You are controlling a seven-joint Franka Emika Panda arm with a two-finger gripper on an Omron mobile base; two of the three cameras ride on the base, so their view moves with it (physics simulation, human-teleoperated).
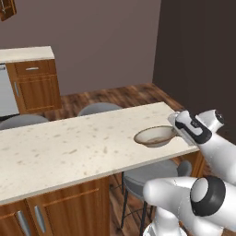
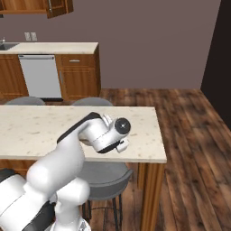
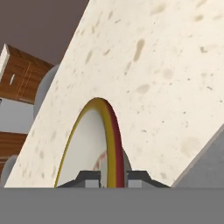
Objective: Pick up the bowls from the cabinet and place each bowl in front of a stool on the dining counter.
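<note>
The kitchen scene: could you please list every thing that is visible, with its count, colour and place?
bowl: one, cream with yellow and red rim, at the near right end of the dining counter, rim held by the end effector
dining counter: one, beige speckled top on wooden base, across the middle
stools: three visible, grey round seats; two at the far side, one at the near side, under the bowl's end
floor cabinets: reddish-brown wood, along the back wall under a pale top
dishwasher: one, grey, between the floor cabinets
sink: one, grey, far left on the back counter
wall cabinet: brown wood, upper left
end effector: one, dark fingertips, shut on the bowl's rim
</note>
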